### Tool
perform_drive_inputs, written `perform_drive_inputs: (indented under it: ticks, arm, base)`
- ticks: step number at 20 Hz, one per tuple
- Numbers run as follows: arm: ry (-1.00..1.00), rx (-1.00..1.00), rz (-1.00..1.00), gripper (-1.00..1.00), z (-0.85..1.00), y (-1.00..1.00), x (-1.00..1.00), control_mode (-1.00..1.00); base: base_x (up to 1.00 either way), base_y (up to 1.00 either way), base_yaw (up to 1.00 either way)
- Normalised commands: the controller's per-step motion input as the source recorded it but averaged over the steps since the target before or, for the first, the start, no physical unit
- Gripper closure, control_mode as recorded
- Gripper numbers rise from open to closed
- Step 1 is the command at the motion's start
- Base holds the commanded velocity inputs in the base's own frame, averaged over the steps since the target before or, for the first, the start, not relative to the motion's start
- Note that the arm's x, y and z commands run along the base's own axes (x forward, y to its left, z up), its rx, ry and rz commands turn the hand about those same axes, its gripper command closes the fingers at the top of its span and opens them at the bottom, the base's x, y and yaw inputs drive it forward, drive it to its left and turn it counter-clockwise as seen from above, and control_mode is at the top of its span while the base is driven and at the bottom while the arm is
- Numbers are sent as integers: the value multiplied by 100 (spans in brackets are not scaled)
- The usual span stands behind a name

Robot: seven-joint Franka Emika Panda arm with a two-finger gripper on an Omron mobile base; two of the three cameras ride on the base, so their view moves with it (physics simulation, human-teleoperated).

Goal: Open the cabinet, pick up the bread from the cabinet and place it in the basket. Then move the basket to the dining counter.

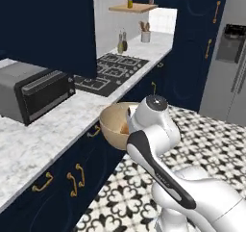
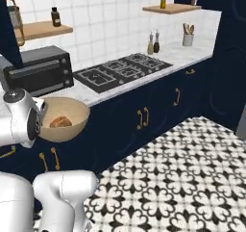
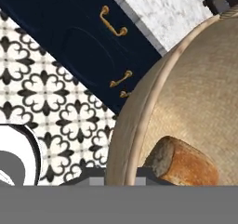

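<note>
Gripper [image 3: 122, 174] clamped tight on basket [image 2: 67, 125] rim, bread [image 2: 60, 122] loose inside; you keep the light, stiff basket level, bread can roll

tan basket [image 2: 72, 118], golden-brown bread [image 3: 183, 162], navy cabinets [image 2: 144, 115]

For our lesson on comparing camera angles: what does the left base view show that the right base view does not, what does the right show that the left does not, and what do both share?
Left base view alone: the grey refrigerator at the right edge.

Right base view alone: a wall shelf above the toaster oven.

Both share: the basket held off the counter edge beside the arm, the toaster oven, the black cooktop and the patterned floor.
</note>
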Motion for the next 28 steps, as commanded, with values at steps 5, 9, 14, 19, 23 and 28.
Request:
perform_drive_inputs:
  ticks: [5,9,14,19,23,28]
  arm:
    - [0,0,0,100,0,0,0,100]
    - [0,0,0,100,0,0,0,100]
    - [0,0,0,100,0,0,0,100]
    - [0,0,0,100,0,0,0,100]
    - [0,0,0,100,0,0,0,100]
    - [0,0,0,100,0,0,0,100]
  base:
    - [0,30,-92]
    - [2,26,-91]
    - [2,25,-92]
    - [1,24,-94]
    - [2,21,-95]
    - [2,21,-95]
